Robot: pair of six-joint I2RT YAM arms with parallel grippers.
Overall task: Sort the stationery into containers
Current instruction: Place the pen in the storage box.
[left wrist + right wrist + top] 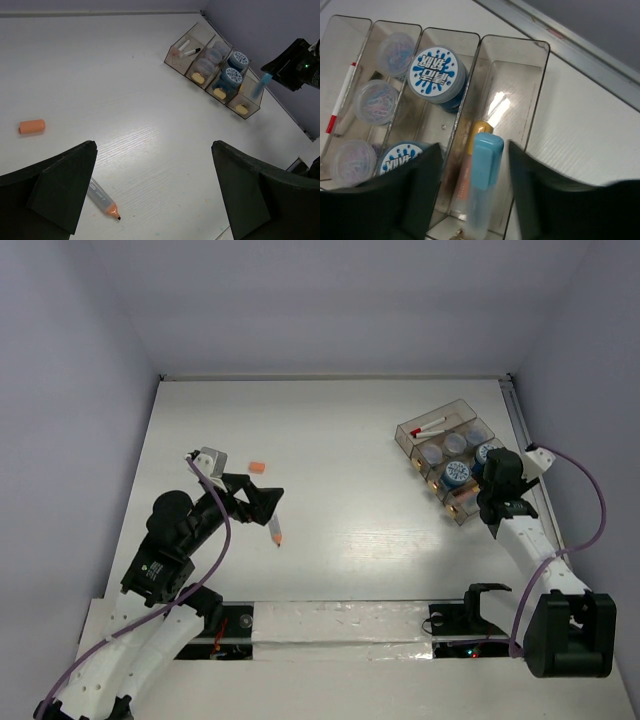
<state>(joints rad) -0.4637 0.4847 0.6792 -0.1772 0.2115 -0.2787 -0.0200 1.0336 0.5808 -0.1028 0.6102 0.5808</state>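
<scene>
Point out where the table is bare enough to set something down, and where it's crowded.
Bare: the wide middle of the table, between the orange-tipped marker and the tray; also the far strip behind the orange stub. Crowded: the tray's side, under the right gripper and its light-blue marker, and around the left gripper.
</scene>
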